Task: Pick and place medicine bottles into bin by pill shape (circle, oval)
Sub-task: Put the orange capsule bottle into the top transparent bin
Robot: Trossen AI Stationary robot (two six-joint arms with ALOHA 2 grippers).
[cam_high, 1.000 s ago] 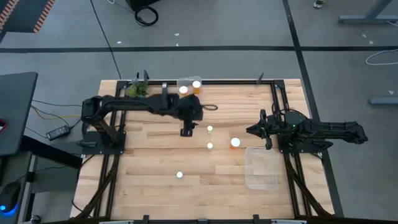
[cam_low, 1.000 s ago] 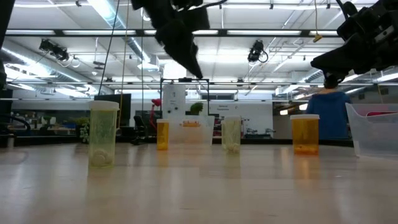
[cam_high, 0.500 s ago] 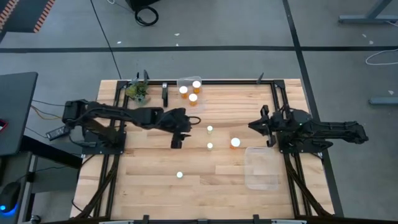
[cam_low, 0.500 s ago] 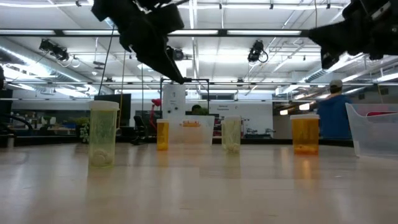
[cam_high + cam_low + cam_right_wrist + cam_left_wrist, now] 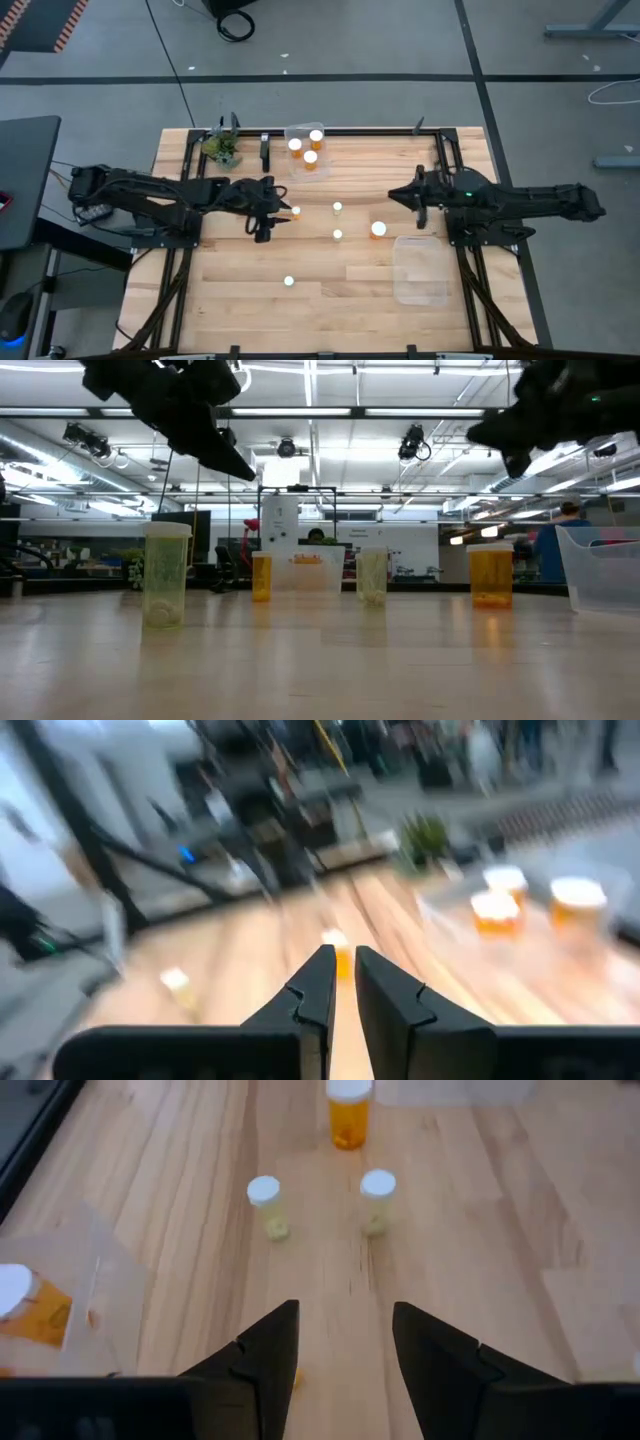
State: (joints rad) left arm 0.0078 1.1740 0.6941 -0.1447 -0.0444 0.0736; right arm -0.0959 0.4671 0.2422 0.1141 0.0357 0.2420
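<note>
Several medicine bottles with white caps stand upright on their bases on the wooden table: one (image 5: 295, 212) just beyond my left gripper (image 5: 272, 216), two small ones (image 5: 337, 207) (image 5: 337, 234) at the middle, a wider one (image 5: 378, 229) and one (image 5: 288, 281) nearer the front edge. My left gripper (image 5: 345, 1315) hangs above the table left of them. Its fingers are about half open, with a clear gap and nothing between them. My right gripper (image 5: 394, 195) is shut and holds nothing, in the air right of the wide bottle.
A clear bin (image 5: 296, 130) at the far edge holds three bottles (image 5: 310, 157). A second clear bin (image 5: 420, 268) stands at the near right. A small green plant (image 5: 222, 148) sits at the far left corner. A black frame runs around the table top.
My left arm has drawn back from the middle toward the table's left edge and sunk a little, uncovering the bottle that stands before it. My right gripper has risen slightly. No bottle has moved.
</note>
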